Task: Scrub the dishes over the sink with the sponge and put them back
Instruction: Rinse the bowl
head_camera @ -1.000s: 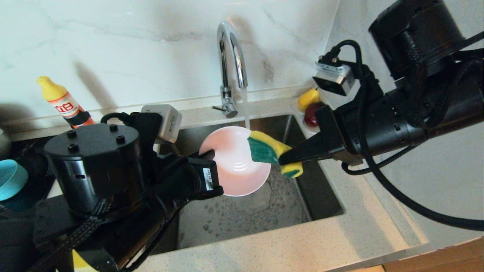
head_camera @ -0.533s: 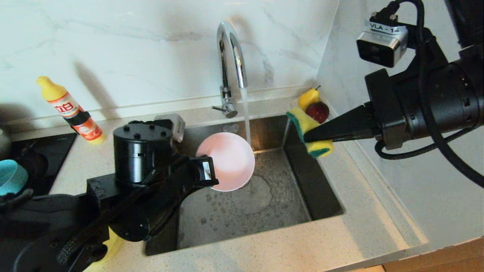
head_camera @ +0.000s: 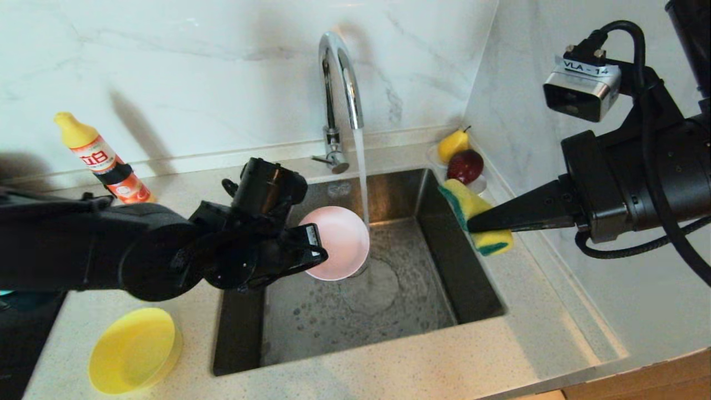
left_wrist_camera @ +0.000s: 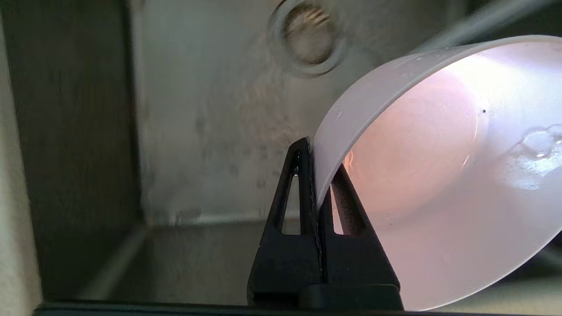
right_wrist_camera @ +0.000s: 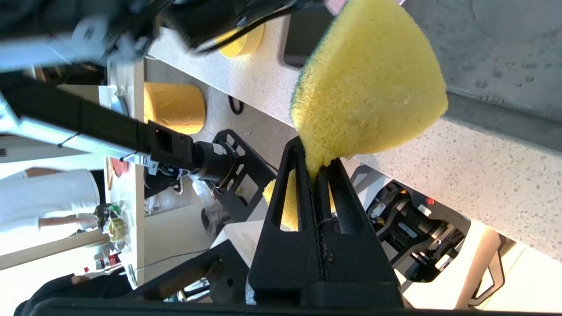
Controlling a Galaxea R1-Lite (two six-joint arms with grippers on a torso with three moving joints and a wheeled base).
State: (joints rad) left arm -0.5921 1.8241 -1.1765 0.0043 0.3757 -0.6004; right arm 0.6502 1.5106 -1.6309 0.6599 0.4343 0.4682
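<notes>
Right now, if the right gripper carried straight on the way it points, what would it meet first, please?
The right gripper, shut on the sponge, points leftward across the sink. Beyond the sponge, the tap's running water and the pink bowl look first in line, though depth is unclear from the head view.

Bright, even light is falling on the marble wall (head_camera: 166, 66), where the detergent bottle (head_camera: 100, 161) is casting a soft shadow up and to its right. Glare is washing out the pink bowl (left_wrist_camera: 439, 175) in the left wrist view, the drain (left_wrist_camera: 309, 33) is smearing with blur, and the left arm (right_wrist_camera: 88, 30) is blurring in the right wrist view.
</notes>
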